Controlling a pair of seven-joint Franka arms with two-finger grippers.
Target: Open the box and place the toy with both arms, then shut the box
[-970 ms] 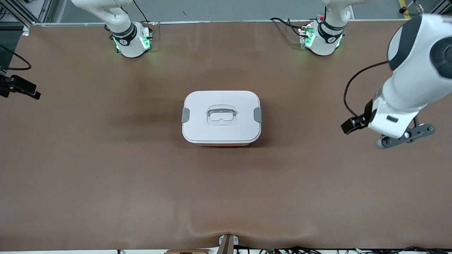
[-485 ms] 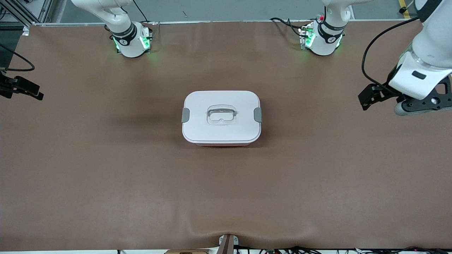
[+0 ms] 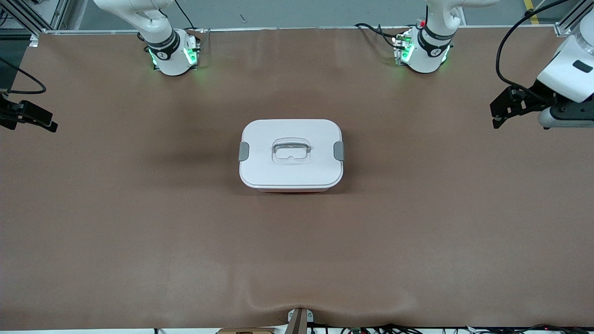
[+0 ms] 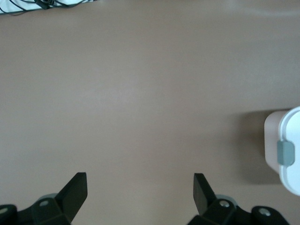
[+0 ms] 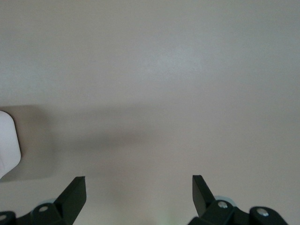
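front view: box [image 3: 291, 155] at mid-table on the brown table cover [image 3: 139, 222], white lid [image 3: 291, 139] seated, a grey clip [image 3: 243, 151] at each short end, clear handle [image 3: 290, 151] recessed in the lid. toy not visible. left gripper [image 3: 503, 107] over the table's left-arm end; right gripper [image 3: 28, 118] over its right-arm end. left wrist view: left gripper [image 4: 139, 187] fingers spread wide, nothing between them; box corner with clip showing. right wrist view: right gripper [image 5: 138, 187] fingers spread wide, holding nothing; lid corner at the edge.
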